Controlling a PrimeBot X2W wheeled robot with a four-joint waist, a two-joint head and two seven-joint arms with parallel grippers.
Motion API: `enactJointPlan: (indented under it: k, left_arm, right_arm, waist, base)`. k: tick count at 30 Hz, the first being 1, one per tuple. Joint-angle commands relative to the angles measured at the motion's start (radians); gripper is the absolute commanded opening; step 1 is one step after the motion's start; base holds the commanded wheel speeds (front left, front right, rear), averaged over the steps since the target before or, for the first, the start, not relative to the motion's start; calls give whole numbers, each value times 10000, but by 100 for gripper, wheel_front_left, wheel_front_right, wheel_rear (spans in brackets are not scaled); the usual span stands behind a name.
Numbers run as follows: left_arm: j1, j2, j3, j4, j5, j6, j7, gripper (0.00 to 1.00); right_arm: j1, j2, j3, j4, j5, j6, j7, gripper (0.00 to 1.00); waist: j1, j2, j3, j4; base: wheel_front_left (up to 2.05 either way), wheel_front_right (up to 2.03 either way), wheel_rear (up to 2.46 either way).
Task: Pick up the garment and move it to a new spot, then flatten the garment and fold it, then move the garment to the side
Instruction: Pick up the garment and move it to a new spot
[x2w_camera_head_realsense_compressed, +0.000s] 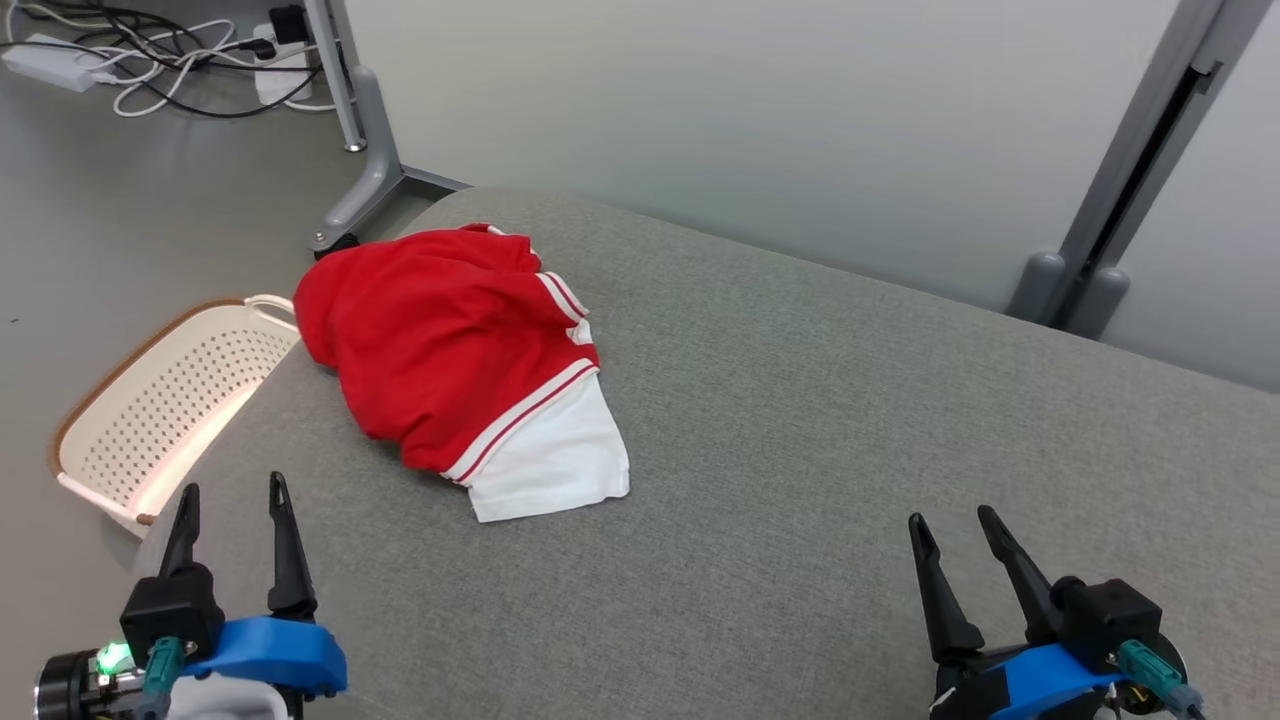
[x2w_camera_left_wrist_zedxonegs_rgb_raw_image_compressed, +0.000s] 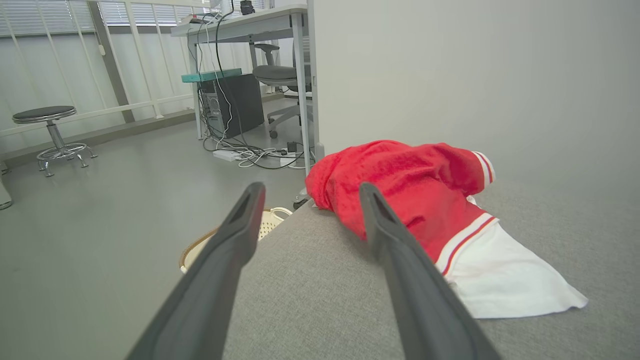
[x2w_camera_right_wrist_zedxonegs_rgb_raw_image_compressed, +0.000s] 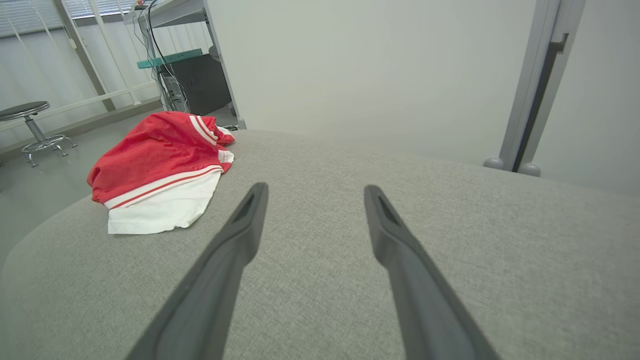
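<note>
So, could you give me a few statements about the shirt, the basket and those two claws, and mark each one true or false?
1. The red and white garment lies crumpled on the grey surface. True.
2. The left gripper holds the garment. False: it is open and apart from it.
3. A white basket stands beside the surface's left edge. True.
4. The right gripper is shut. False: it is open, holding nothing.

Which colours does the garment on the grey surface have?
The garment is red with white stripes and a white part; the head view shows it best.
</note>
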Motion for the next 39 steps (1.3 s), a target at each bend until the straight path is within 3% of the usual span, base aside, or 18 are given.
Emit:
enactJointPlan:
  k: [1, 9, 21, 31, 39]
  left_arm:
    - [-275, 85, 87, 43, -63, -63, -31, 100]
    - [-1894, 423, 353, 248, -237, -392, -31, 100]
    - [-4863, 1449, 1012, 1358, -417, -818, -30, 100]
    - [-6093, 2045, 982, 3604, -341, -1064, -30, 100]
    - [-6366, 1973, 810, 5939, -545, -1314, -29, 100]
  right_arm:
    - [-120, -63, -8, -58, -89, 3, -37, 100]
    - [-440, -60, -175, -255, -641, 4, -37, 100]
    - [-1212, -59, -542, -905, -1372, 3, -37, 100]
    - [-1453, -57, -682, -1328, -1419, 4, -37, 100]
    - [-1593, -57, -607, -1378, -1350, 4, -37, 100]
  waist:
    - [0, 0, 53, -177]
    - [0, 0, 735, -1189]
    - [0, 0, 2589, -2895]
    - [0, 0, 3482, -3435]
    - [0, 0, 3836, -3515]
  base:
    - [0, 0, 0]
    - [0, 0, 0]
    - [0, 0, 0]
    - [0, 0, 0]
    - [0, 0, 0]
